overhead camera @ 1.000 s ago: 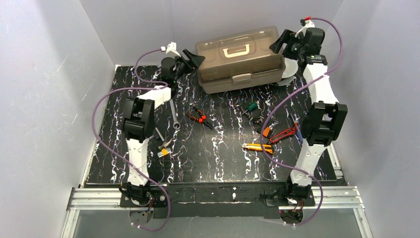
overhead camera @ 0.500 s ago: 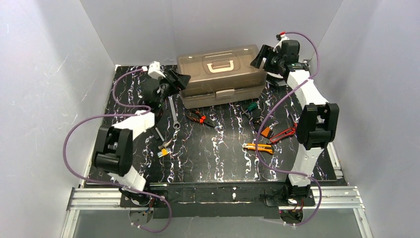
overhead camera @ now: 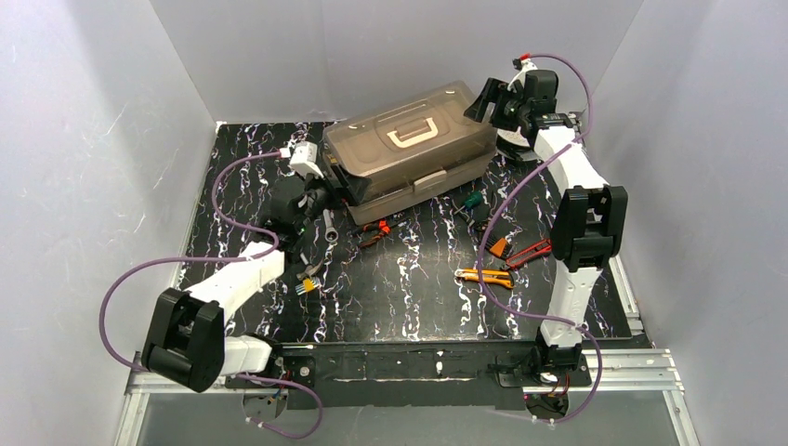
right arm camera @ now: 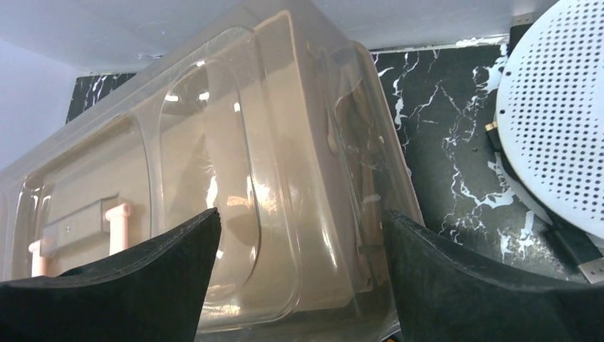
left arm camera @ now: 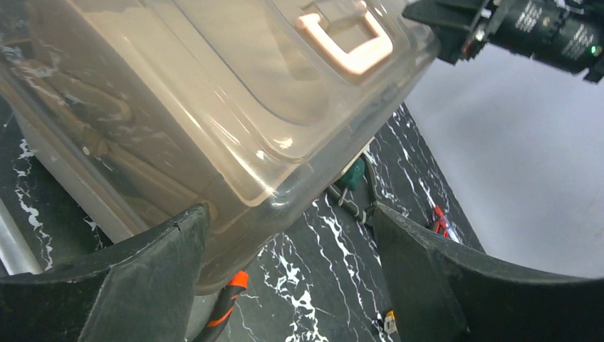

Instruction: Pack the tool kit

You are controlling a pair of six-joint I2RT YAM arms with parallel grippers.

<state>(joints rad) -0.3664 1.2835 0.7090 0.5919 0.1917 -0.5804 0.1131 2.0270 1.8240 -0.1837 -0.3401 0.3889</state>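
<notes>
Since half a second ago the toolbox [overhead camera: 409, 153] has swung: its left end has come toward the near side, so it now sits slanted at the back middle of the table [overhead camera: 418, 307]. The left arm has drawn back with it.

Left gripper [left arm camera: 288, 212]: fingers spread wide around the box's near-left corner. One finger is at the wall and the other stands clear of it, so nothing is clamped.

Right gripper [right arm camera: 300, 214]: fingers also spread wide, facing the box's far-right end. Contact cannot be confirmed, and nothing is held.

Handling, as judged: the box is stiff, smooth plastic, bulky and too broad for either gripper to span. Its glossy walls look slippery, so end pushes may make it turn. The cream handle [overhead camera: 415, 131] on the lid is the sound place to grip. The front latch [overhead camera: 432, 177] would have to be released first.

Contents: the lid is closed. Through its brownish plastic only tray outlines show, and no tools can be made out. The tools lie outside on the table:
- Orange pliers [overhead camera: 376, 232], partly under the box's front edge.
- A wrench [overhead camera: 329, 226], near the left gripper.
- A green screwdriver [overhead camera: 472, 199].
- A yellow knife [overhead camera: 485, 276].

A white perforated disc [right arm camera: 555, 107] lies just beyond the box's right end.
</notes>
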